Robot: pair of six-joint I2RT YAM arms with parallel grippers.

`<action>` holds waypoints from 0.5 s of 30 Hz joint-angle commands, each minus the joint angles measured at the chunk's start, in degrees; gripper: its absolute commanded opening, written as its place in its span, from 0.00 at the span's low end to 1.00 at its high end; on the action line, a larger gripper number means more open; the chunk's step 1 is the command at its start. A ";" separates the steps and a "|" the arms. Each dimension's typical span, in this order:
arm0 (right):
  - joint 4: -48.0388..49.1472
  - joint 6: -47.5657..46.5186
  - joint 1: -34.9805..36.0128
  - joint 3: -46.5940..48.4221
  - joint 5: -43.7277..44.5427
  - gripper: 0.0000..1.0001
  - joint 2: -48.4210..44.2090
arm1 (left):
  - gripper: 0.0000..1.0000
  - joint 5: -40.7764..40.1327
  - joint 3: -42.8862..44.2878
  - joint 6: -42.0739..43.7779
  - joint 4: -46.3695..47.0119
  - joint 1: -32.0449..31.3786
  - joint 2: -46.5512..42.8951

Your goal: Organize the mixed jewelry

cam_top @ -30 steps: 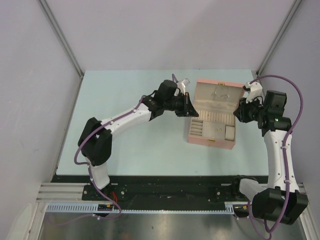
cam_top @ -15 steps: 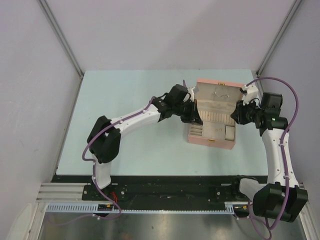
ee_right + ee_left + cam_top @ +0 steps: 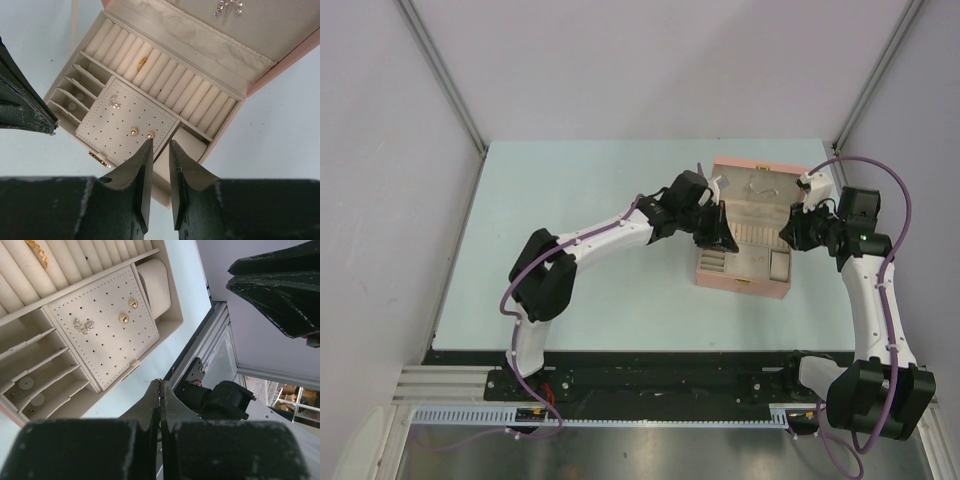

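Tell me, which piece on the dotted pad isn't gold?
The sparkly silver piece, alone near the narrow slots; the other two are round gold studs sitting side by side.

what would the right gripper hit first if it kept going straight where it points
Most likely the perforated earring pad: the right gripper points at its edge, next to a gold stud and the cream cushion. Depth is hard to judge.

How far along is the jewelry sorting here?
Done: a ring sits in the rolls, two studs and a sparkly pair on the pad. In hand: nothing visible; the left gripper is shut, the right gripper slightly open over the box. Left: no loose pieces show outside it, so probably little.
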 commanded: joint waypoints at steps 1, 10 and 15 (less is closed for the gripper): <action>2.74 -0.10 0.13 -0.87 -0.94 0.24 -0.36 | 0.00 1.87 0.14 -1.59 2.61 -0.23 0.45; 3.53 -0.10 0.13 -2.98 -1.03 0.24 -2.46 | 0.00 3.99 -1.61 -4.66 5.95 -1.54 1.59; 3.62 -0.28 0.04 -3.68 -0.77 0.24 -3.87 | 0.00 3.46 -1.53 -4.93 6.56 -2.42 1.94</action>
